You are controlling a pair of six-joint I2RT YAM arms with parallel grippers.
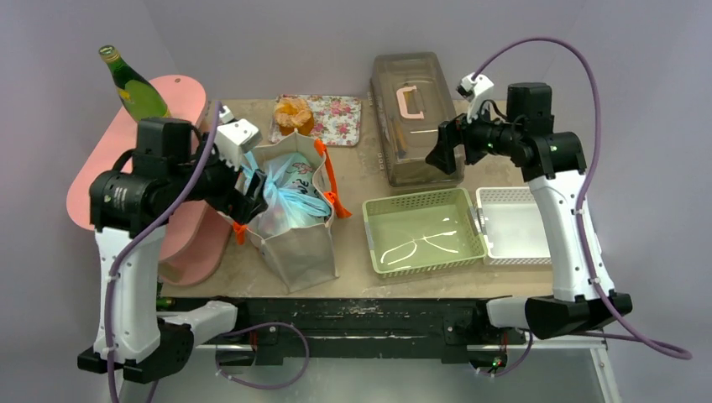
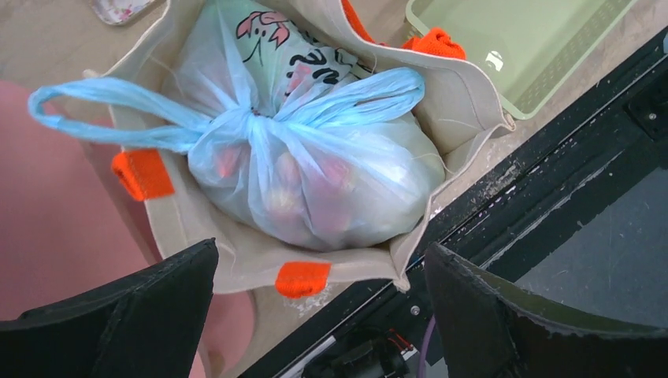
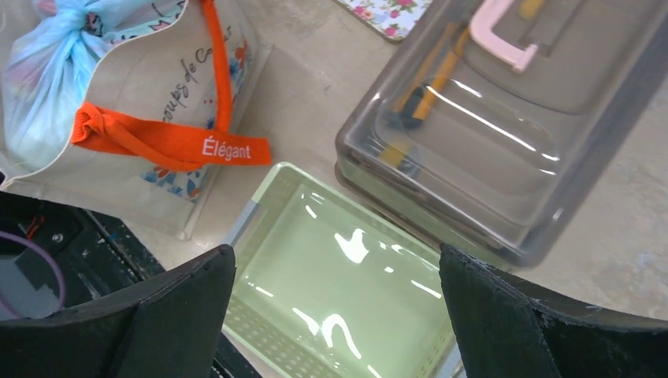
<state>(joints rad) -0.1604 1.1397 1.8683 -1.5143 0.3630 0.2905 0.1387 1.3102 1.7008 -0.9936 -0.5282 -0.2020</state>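
Black fingers [image 2: 157, 307] of the left gripper [image 2: 321, 250] fill the bottom of its wrist view. They stand wide apart with nothing between them, hovering straight above the knotted pale-blue plastic bag [image 2: 315, 181].

That bag sits down inside the beige canvas tote bag with orange handles [image 2: 465, 102], which stands upright on the table [image 1: 361, 168] in front of the left arm, just beside the pale-green plastic basket [image 1: 416, 198].

To my eye the blue bag is soft and slack, with rounded reddish lumps inside that I can't identify. It would probably sag and swing if lifted, and the thin film looks slippery and easy to tear. The knot, or the loop trailing left of it, seems the surest place to pinch.

Across the table the right gripper [image 3: 337, 252] also hangs spread and empty, over the far edge of the green basket and close to the clear lidded plastic box with a pink handle [image 1: 403, 67].

A white basket [image 1: 512, 227] touches the green one, and a green glass bottle [image 1: 134, 88] stands at far left.
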